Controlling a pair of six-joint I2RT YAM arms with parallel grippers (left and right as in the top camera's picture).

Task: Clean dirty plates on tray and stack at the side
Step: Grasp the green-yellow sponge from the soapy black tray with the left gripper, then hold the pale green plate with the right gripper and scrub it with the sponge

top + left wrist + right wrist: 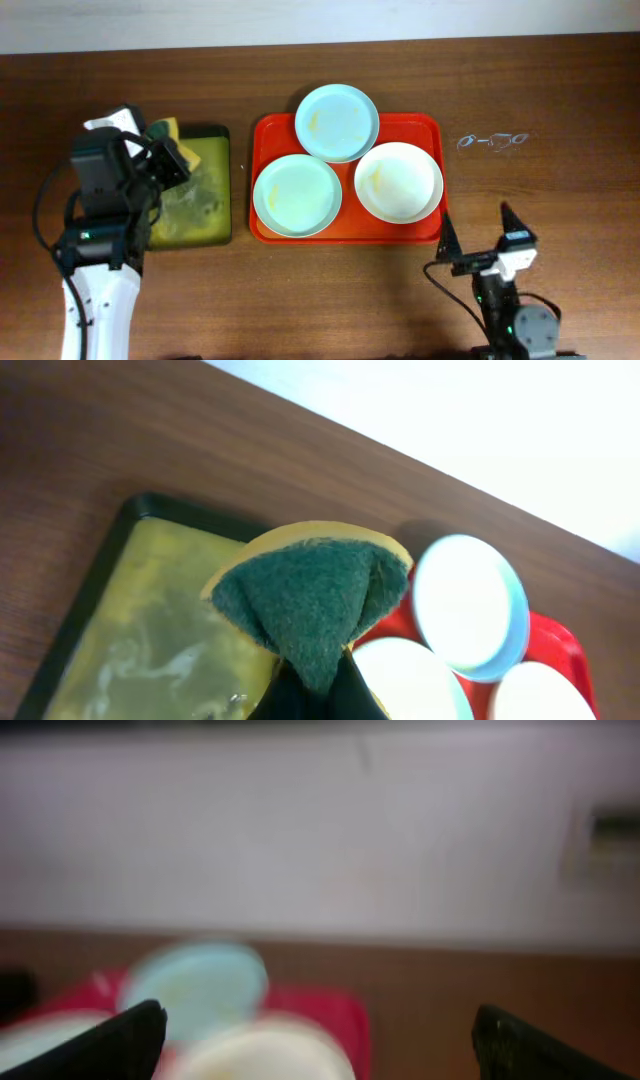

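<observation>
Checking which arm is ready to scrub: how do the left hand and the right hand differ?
The left hand is shut on a sponge; the right hand is open and holds nothing. The left hand is at the black tray, while the right hand is near the red tray's near right corner. Both are clear of the plates.

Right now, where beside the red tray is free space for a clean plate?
Bare wood lies right of the tray, beyond the right claw, marked only by a faint scribble. A second strip runs along the tray's near side. Crowded: three plates fill the tray, and the gap to the black tray is narrow.
</observation>
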